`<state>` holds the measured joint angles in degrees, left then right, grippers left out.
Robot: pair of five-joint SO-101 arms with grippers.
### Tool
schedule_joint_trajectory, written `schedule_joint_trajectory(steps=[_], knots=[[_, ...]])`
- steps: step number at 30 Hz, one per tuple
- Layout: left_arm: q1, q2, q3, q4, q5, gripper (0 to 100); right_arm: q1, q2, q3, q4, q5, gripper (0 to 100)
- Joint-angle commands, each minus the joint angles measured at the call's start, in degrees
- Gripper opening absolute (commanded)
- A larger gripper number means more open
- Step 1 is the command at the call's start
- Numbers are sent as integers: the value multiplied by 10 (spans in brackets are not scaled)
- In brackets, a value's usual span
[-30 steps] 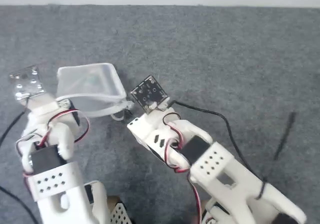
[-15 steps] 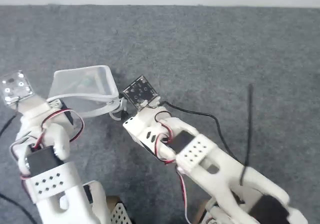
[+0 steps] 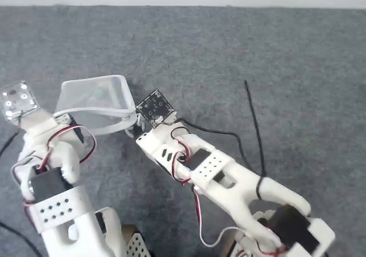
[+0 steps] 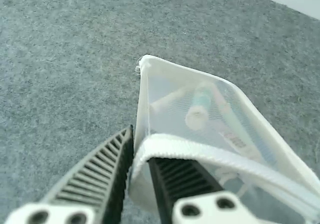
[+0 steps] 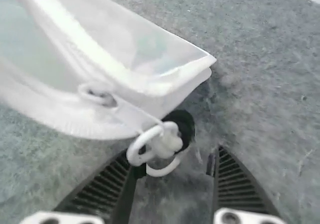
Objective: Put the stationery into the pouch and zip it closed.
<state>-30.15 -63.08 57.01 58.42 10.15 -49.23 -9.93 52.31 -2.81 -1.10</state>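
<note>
High view: right hand (image 3: 136, 132) nearer the pouch (image 3: 94, 105) than a second ago.

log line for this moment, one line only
left gripper: shut on translucent white mesh pouch rim | right gripper: open, white cord zip pull between fingers | stationery: inside pouch

My right arm (image 3: 211, 168) slides left across the grey mat, carrying the right gripper (image 5: 175, 156) closer to the zip end of the pouch (image 3: 97, 97) than a second ago. Its wrist camera (image 3: 153, 108) now sits just beside the pouch's corner. The black cable (image 3: 254, 125) swings left with the arm, from the mat's right side toward the middle. My left arm (image 3: 51, 154) also shifts left, early on, and the pouch skews with it.
</note>
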Motion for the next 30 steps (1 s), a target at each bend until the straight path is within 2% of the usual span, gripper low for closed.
schedule_joint_trajectory(steps=[1, 10, 18, 20, 24, 30], knots=[[-5, -2, -22, -16, 7, 27, -4, 19, -30, -67, -7, 189], [-5, -3, -13, -19, 7, 27, -4, -14, 46, -211, -2, 188], [-5, -3, -13, -19, 7, 27, -4, -17, 52, -218, 23, 185], [-5, -3, -13, -19, 7, 27, -4, -17, 53, -218, 23, 145], [-5, -3, -12, -19, 7, 27, -4, -22, 54, -218, 25, 2], [-5, -3, -11, -19, 6, 27, -7, -43, 84, -216, 127, 6]])
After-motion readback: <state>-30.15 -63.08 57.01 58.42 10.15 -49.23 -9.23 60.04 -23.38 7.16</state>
